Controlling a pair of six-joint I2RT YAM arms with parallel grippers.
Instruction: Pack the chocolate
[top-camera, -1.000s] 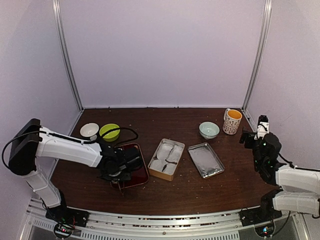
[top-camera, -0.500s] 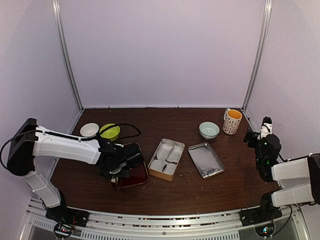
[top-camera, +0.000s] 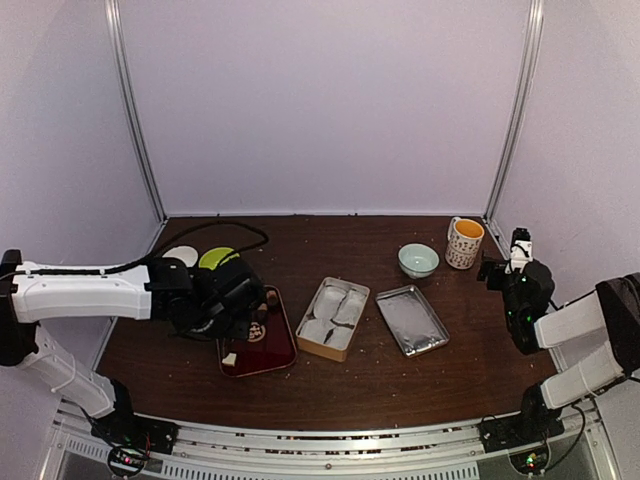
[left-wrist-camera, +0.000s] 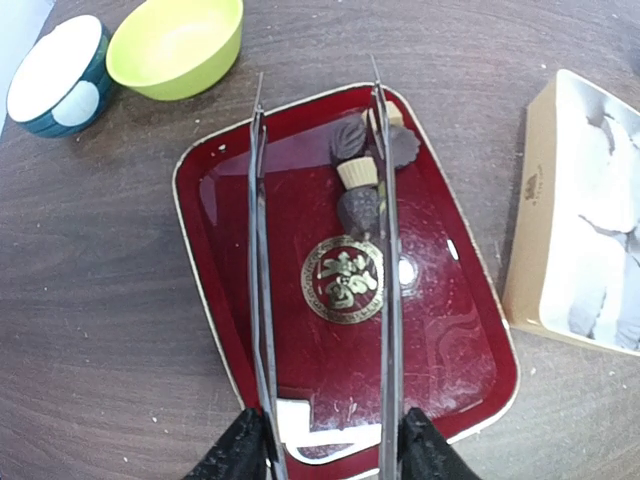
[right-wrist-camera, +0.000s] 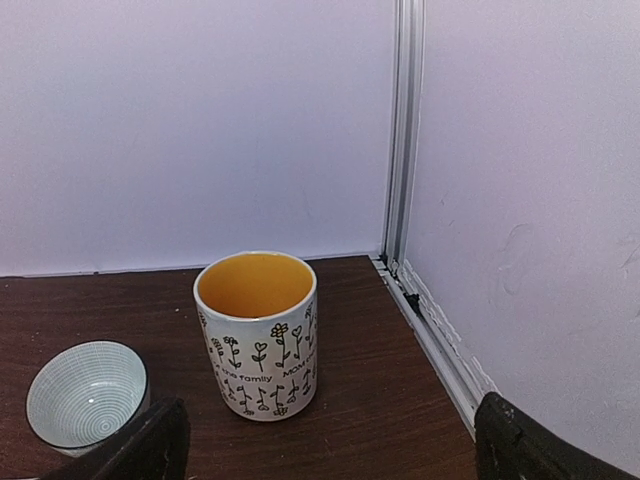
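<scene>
Three dark-brown chocolate lumps (left-wrist-camera: 358, 210) lie with a small cream-topped piece at the far end of a red tray (left-wrist-camera: 440, 350); they also show in the top view (top-camera: 270, 299). My left gripper (left-wrist-camera: 316, 72) hangs above the tray holding long thin metal tongs, their arms spread apart and nothing between them. The tongs' right arm runs over the lumps. An open tin box (top-camera: 334, 317) lined with white paper stands right of the tray (top-camera: 270, 350). My right gripper (right-wrist-camera: 330, 408) is open and empty at the far right, facing a mug.
A green bowl (left-wrist-camera: 178, 45) and a white bowl (left-wrist-camera: 55, 75) stand beyond the tray. The tin's lid (top-camera: 411, 319) lies right of the box. A pale blue bowl (right-wrist-camera: 85, 392) and a flowered mug (right-wrist-camera: 258, 335) stand at the back right, near the wall rail.
My left arm has moved up from the tray, uncovering the chocolate lumps. My right arm has shifted slightly at the right edge.
</scene>
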